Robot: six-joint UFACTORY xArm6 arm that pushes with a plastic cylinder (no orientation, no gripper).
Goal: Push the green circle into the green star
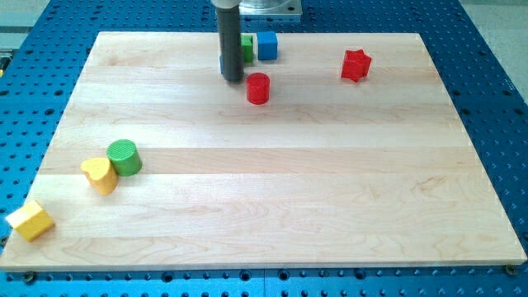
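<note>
A pale wooden table (272, 198) lies on a blue perforated base (495, 99). Taking the round green circle block (124, 157) as the landmark: a yellow heart-shaped block (100, 174) touches it on the view's lower left, and a yellow cube-like block (30, 220) sits farther toward the view's bottom left, at the table's corner. Far up and to the view's right of the green circle, my tip (233, 78) stands on the table at the end of the dark rod. A green block (247, 48), its shape mostly hidden behind the rod, sits just beside a blue cube (266, 45). A red cylinder (258, 87) lies just right of my tip, and a red star-like block (355, 65) lies farther right.
</note>
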